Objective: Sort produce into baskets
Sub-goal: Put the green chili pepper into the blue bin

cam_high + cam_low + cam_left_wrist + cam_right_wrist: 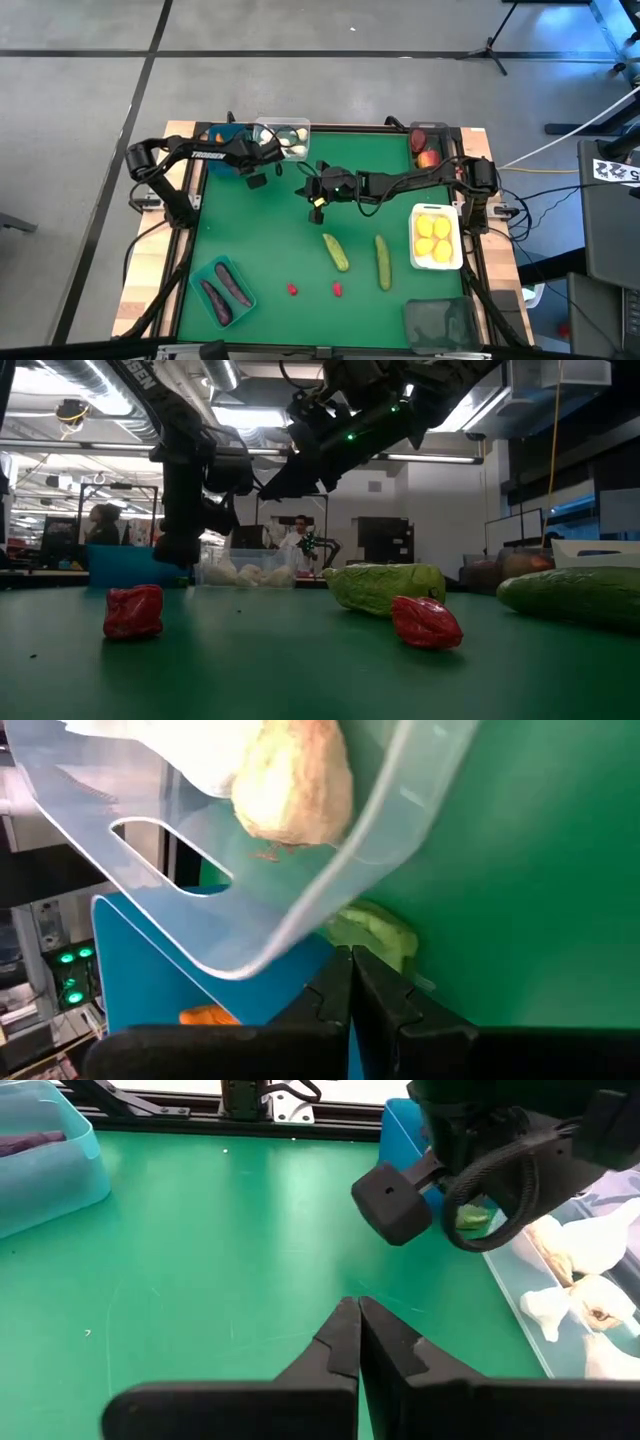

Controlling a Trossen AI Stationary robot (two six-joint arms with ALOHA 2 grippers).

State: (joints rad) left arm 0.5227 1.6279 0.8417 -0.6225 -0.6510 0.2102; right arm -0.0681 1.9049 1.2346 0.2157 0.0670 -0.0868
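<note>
Green cucumbers (335, 252) lie lengthwise just toward the table front from right gripper (318, 203), fingers closed, empty; nearer than left.

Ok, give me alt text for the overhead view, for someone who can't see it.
Two dark robot arms meet over a green table: left gripper shut by the clear basket, right gripper shut mid-table. Two cucumbers, two red peppers lie loose.

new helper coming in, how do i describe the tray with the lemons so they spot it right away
Look along the right edge of the green mat, just below the right arm's base. The white tray there holds yellow lemons; the dark tray nearer the front looks empty.
</note>
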